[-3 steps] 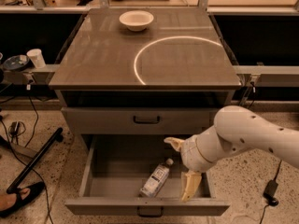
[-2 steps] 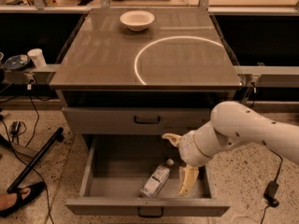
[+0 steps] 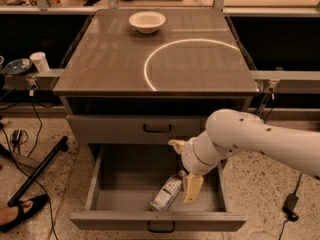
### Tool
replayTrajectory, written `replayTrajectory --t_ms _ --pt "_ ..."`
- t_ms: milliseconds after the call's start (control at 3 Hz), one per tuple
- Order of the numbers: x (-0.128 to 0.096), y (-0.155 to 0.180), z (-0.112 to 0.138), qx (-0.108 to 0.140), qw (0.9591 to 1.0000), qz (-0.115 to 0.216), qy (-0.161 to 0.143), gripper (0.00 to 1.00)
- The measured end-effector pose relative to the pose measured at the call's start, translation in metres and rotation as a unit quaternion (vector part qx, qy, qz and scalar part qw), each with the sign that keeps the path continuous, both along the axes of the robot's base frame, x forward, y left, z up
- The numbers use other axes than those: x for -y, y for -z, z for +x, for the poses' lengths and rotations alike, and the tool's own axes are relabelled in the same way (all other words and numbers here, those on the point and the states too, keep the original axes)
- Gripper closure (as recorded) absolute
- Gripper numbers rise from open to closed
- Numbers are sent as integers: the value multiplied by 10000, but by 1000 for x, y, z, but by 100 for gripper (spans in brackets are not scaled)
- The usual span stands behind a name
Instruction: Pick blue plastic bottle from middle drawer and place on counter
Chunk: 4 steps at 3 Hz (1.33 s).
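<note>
The blue plastic bottle (image 3: 167, 193), clear with a pale label, lies on its side on the floor of the pulled-out middle drawer (image 3: 120, 184), near the front and right of centre. My gripper (image 3: 182, 169) hangs over the drawer's right half, its cream fingers spread wide: one fingertip points down just right of the bottle, the other sits higher, near the back. It is open and holds nothing. Above, the glossy grey-brown counter (image 3: 110, 59) carries a bright arc line.
A white bowl (image 3: 147, 21) stands at the back of the counter. The upper drawer (image 3: 157, 128) is closed. A white cup (image 3: 39, 62) sits on a ledge at the left. Cables, a black pole (image 3: 37, 171) and a shoe (image 3: 20, 215) lie on the floor left.
My arm has shifted a little to the left across the drawer, bringing the lower fingertip closer to the bottle. The bottle has not moved.
</note>
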State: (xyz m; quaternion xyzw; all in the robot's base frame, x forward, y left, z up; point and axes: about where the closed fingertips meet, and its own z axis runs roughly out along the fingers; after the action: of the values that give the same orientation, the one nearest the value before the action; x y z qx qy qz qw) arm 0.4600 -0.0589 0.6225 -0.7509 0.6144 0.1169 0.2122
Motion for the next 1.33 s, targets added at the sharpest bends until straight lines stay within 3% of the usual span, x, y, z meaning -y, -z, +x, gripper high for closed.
replayTrajectory --t_ms 333,667,1000,1333 --pt "-6 15 -1 34 9989 -338 335 0" --pt "-6 15 -1 35 9989 -338 333 0" --pt "-10 15 0 18 10000 -29 6 0" --pt "-15 11 5 -200 9965 573 -569 0"
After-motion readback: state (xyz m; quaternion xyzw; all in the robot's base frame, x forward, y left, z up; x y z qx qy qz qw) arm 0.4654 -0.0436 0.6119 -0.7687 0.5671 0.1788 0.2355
